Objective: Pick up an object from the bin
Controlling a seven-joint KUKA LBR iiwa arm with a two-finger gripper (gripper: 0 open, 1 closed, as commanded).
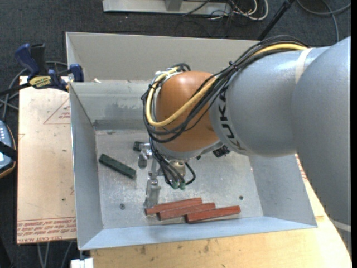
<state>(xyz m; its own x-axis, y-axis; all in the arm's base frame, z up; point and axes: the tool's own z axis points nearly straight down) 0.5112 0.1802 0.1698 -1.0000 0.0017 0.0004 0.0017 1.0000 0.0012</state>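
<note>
The arm is in from the right side of the bin (83, 161), its orange cover (181, 113) and looped cables (149, 108) hanging over the middle of the floor. The gripper (150, 204) is right down low, close to the bin's front edge and left of centre. Its tip sits at the left end of the red-brown bars (192, 208). It looks to be touching that end, or just beside it; I cannot tell which. Whether the jaws are open or closed I cannot tell either, and nothing shows as gripped.

The bars are three long flat sticks lying side by side and staggered. They run along the front edge from the gripper towards the front right corner, each set a little further right than the last.

Over by the left wall lies a dark green bar (117, 166), slanted on the floor. It is apart from the gripper and well clear of the red-brown sticks.
</note>
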